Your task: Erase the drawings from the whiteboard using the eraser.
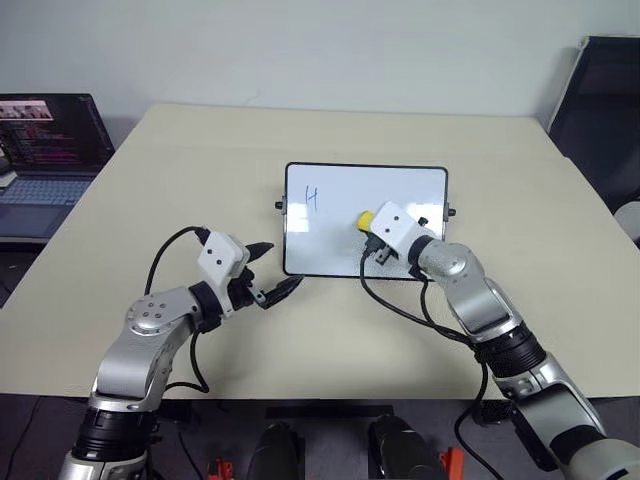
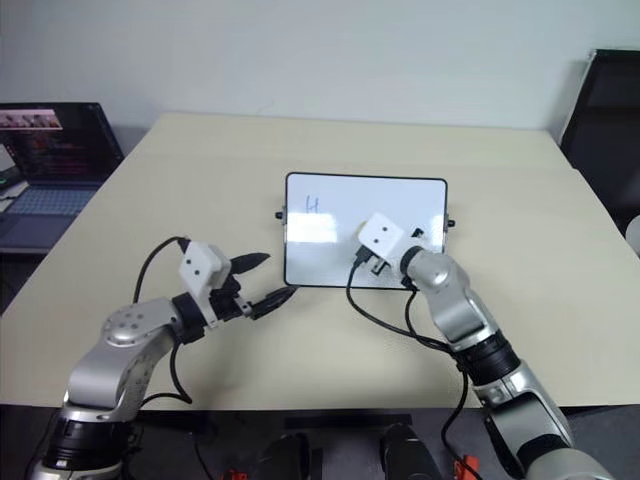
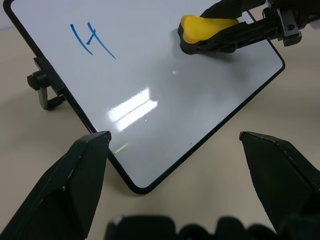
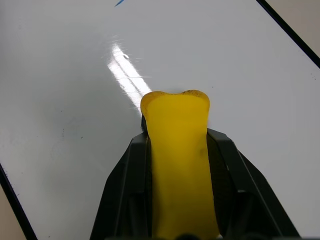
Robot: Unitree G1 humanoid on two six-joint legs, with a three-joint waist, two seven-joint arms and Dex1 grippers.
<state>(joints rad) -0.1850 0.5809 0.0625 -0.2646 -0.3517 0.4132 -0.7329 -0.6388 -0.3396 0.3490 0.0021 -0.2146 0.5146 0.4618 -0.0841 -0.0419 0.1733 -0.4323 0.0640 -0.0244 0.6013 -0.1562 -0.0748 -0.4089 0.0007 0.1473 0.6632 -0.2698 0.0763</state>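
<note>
The right pincer is clamped tight on the eraser, its two black fingers squeezing the yellow block along its length so that the far end sticks out past the tips. Held this way, the dark felt side faces the whiteboard and the block can be dragged across it; it sits over the right half of the board, apparently on or just above the white surface. The only one of the drawings to be seen is the blue "H"-like mark in the board's upper left part, well apart from the eraser, so the wiping probably has to travel leftward to reach it.

The left pincer hangs spread wide and empty just beside the board's near-left corner, one finger on each side of that corner in the wrist view, likely placed to steady the board should it slide.

The board stands tilted on a pale beige table, with small black knobs at its short sides. A laptop with a lit screen stands off the table's left edge, a dark chair at the far right, and a plain light wall behind.
</note>
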